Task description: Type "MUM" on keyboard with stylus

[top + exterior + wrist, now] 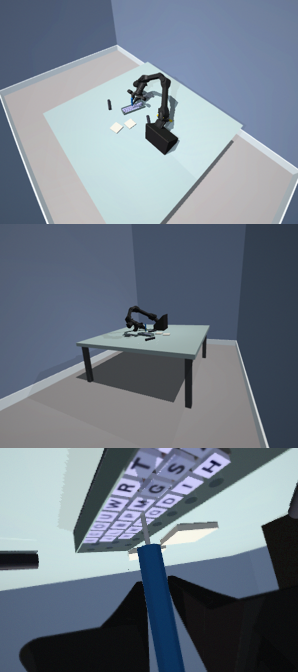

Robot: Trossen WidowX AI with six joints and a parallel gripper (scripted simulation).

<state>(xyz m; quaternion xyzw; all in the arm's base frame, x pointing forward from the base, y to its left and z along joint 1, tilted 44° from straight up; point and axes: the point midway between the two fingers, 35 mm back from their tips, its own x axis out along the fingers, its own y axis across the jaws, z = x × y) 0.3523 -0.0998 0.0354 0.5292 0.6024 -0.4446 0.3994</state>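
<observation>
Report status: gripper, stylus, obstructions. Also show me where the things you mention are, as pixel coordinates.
Gripper [132, 100] [155, 584] shut on blue stylus [132, 101] [145, 327] [159, 590]. Stylus tip at keyboard [124, 112] [146, 334] [90, 513], beside the M key [142, 504]; contact unclear. No obstruction seen between tip and keys.

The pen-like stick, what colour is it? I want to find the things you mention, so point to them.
Its barrel [132, 101] [145, 327] [161, 598] is blue, clearest in the wrist view.
</observation>
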